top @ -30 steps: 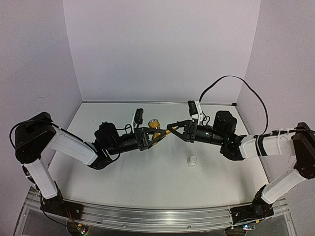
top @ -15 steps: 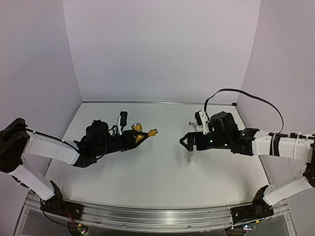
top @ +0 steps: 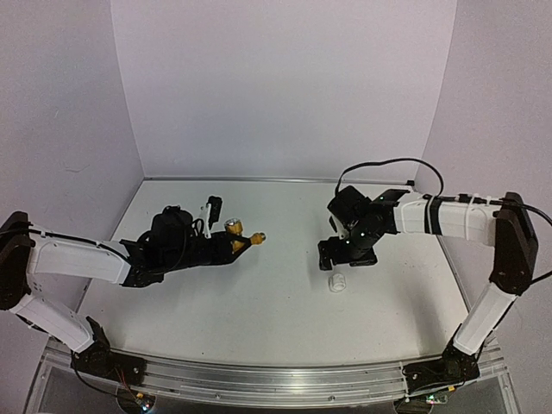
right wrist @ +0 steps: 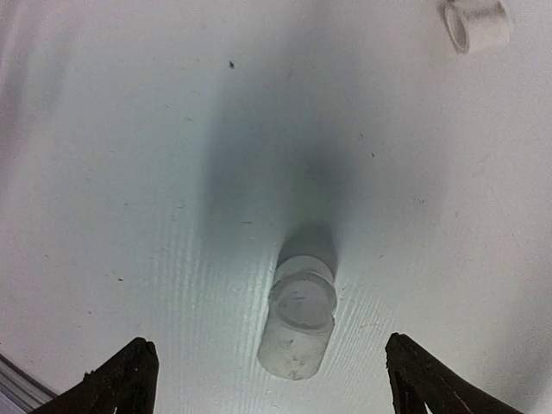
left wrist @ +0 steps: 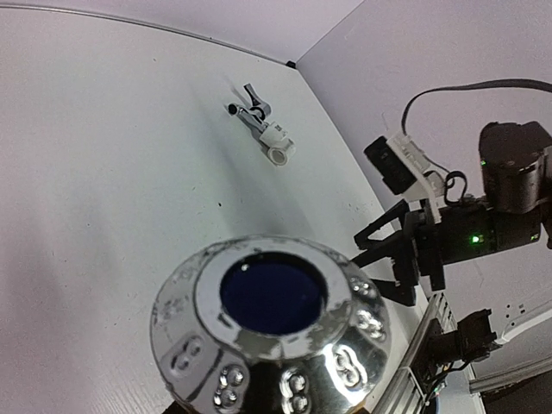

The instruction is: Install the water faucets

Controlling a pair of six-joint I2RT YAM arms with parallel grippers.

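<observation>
Sitting on the white desk [top: 259,310], right of centre: a short white fitting [top: 337,282]. Lying well apart from it in the right wrist view: a second fitting [right wrist: 477,23]. Enclosing everything: lilac walls [top: 285,86].

Three plain pale-lilac panel walls [top: 285,86] enclose a flat matt white tabletop [top: 259,302], evenly lit with soft shadows; a ribbed silver aluminium rail [top: 276,379] runs along its near edge

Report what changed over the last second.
The right gripper let go of the brass faucet, opened, and swung back right; it now hangs open over the white fitting. The left gripper drew back left, carrying the brass faucet. Unchanged: its grip, and the white fitting's spot.
</observation>
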